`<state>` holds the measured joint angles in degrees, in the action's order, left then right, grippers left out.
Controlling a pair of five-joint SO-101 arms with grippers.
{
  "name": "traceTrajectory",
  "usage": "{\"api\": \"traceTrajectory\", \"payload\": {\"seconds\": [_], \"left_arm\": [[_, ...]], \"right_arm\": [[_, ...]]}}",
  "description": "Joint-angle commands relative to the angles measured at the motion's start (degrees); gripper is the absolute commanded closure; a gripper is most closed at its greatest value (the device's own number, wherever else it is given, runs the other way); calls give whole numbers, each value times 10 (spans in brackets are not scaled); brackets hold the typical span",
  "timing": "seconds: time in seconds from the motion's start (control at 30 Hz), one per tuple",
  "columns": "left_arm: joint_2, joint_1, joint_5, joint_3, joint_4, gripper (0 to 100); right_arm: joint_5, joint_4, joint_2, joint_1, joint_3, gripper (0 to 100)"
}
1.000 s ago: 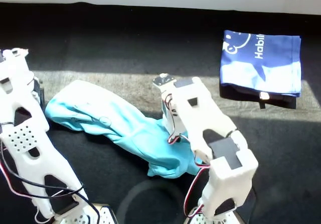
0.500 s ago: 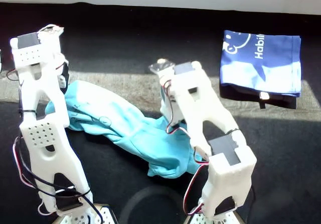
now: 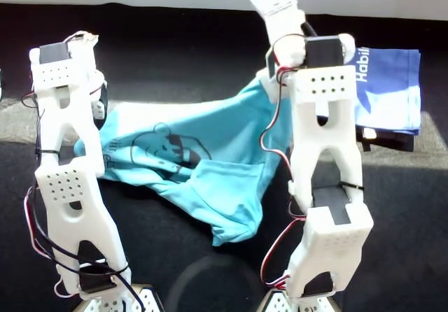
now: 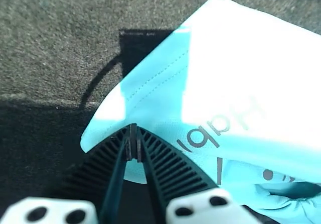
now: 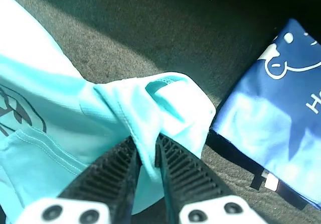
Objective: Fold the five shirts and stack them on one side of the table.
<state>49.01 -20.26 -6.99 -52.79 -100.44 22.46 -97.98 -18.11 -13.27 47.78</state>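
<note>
— How far along were we?
— The blue shirt [image 3: 388, 88] lay folded at the worktop's [image 3: 175, 53] far side. Our left claw [image 4: 133, 143] was empty and our right claw [image 5: 148, 156] pinched the turquoise shirt [image 3: 203, 158], which was spread between them, unfolded.
— Most remained, we judged.

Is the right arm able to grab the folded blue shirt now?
Probably not yet: the folded blue shirt lies close by with nothing between, but the right tool is shut on the turquoise shirt and must let go first.
</note>
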Motion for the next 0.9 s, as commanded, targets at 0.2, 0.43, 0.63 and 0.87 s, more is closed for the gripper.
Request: {"api": "traceTrajectory", "payload": {"seconds": [0.2, 0.43, 0.63, 0.87], "left_arm": [[-41, 44, 51, -21, 32, 989], [-37, 65, 70, -44, 120, 852], [22, 76, 69, -51, 192, 826], [115, 75, 56, -81, 159, 826]], "right_arm": [[4, -29, 2, 8, -36, 991], [4, -30, 7, 6, -172, 991], [5, -30, 65, -1, -292, 991], [5, 26, 269, -21, -518, 991]]}}
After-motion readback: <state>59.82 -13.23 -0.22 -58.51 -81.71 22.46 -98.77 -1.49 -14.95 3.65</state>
